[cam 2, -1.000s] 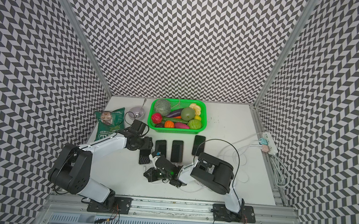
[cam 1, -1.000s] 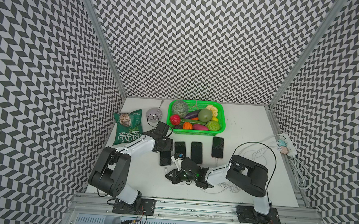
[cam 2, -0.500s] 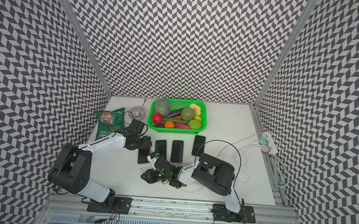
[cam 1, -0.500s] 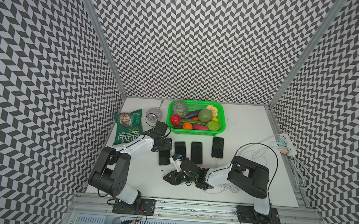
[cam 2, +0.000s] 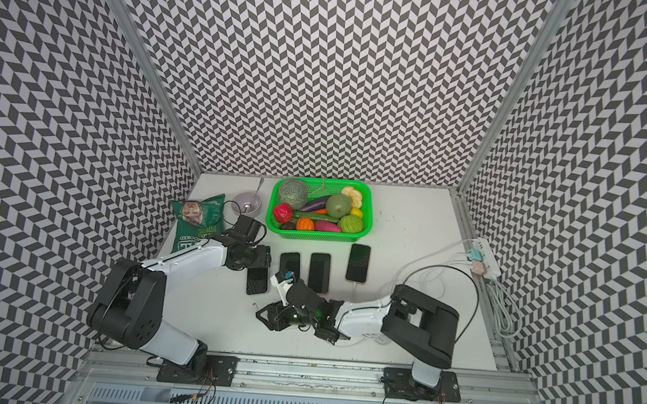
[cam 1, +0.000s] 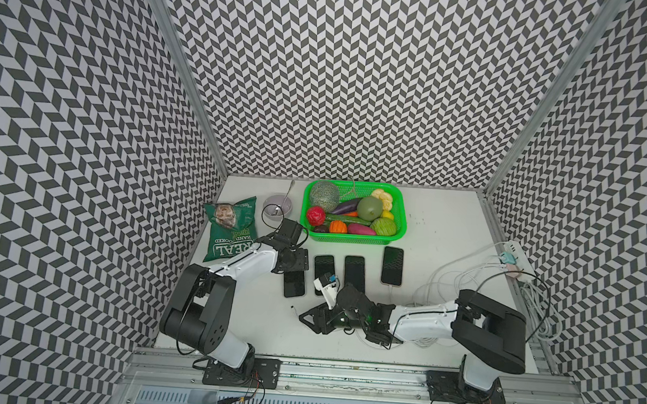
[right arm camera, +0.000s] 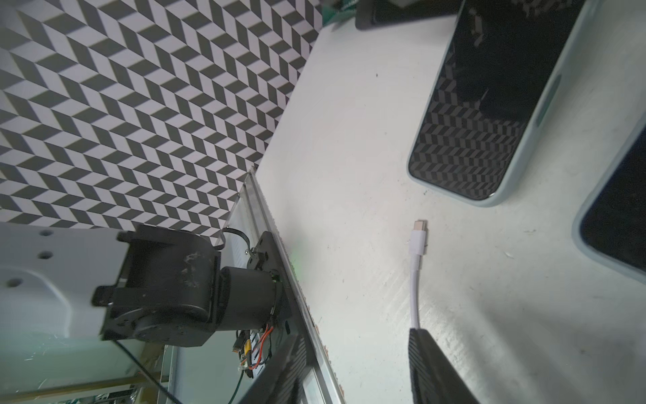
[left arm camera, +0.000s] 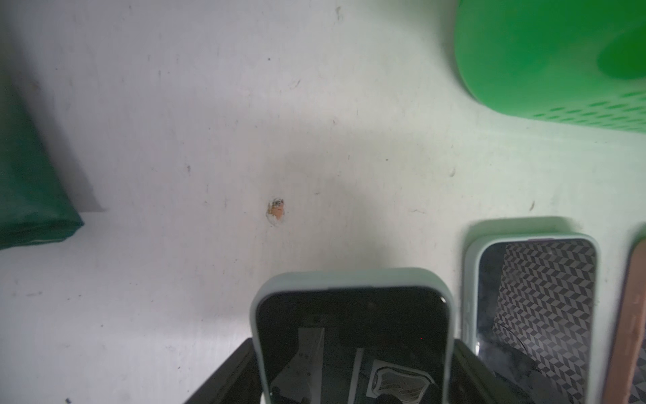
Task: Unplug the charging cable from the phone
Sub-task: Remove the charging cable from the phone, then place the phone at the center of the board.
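Observation:
The phone [cam 1: 293, 284] in a pale green case lies leftmost in a row, screen up. My left gripper [cam 1: 290, 261] is shut on its far end; in the left wrist view the phone [left arm camera: 353, 332] sits between the black fingers [left arm camera: 237, 363]. The white charging cable's plug [right arm camera: 419, 232] lies loose on the table, a short gap from the phone's near end [right arm camera: 465, 175]. My right gripper [right arm camera: 356, 335] is open near the front edge, and the cable runs past one finger [right arm camera: 433, 367]. In both top views the right gripper [cam 1: 311, 319] [cam 2: 269, 316] sits just to the right of the plug [cam 1: 292, 308].
Three more phones [cam 1: 324, 267] [cam 1: 354, 271] [cam 1: 392, 265] lie in the row; the rightmost has a white cable plugged in. A green basket [cam 1: 352, 238] of toy produce, a chip bag [cam 1: 230, 231] and a bowl [cam 1: 278, 207] stand behind. A power strip [cam 1: 512, 259] lies at the right edge.
My right gripper's jaws have opened and let go of the cable, whose plug now lies on the table. The left gripper has kept its hold on the phone.

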Controlling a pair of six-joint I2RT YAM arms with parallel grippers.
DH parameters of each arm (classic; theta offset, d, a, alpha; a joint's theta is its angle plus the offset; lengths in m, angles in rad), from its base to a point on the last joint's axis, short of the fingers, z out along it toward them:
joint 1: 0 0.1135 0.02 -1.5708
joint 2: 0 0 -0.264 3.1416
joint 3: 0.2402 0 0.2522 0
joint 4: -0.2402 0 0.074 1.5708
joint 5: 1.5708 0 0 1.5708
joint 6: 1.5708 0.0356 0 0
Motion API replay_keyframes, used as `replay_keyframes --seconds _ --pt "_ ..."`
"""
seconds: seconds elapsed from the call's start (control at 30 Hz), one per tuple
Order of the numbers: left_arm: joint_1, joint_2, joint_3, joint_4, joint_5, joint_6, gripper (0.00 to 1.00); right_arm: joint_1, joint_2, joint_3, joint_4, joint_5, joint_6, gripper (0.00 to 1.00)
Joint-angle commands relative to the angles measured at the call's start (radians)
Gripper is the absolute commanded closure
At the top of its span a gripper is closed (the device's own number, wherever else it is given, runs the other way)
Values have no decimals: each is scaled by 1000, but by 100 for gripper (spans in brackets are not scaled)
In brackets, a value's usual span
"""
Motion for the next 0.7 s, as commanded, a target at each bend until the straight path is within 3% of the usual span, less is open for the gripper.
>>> replay_keyframes --seconds 0.0,0.3,0.4,0.67 --pt "6 13 23 -9 -31 -11 43 13 -78 -37 -12 55 -36 46" --pt "5 32 23 -15 -45 -19 15 18 -265 -97 -97 142 -96 37" --pt "1 40 26 -29 -67 -17 1 16 -318 -103 -144 177 -129 33" --pt "-29 29 21 -29 -82 -27 0 14 -428 -125 -241 272 -167 17"
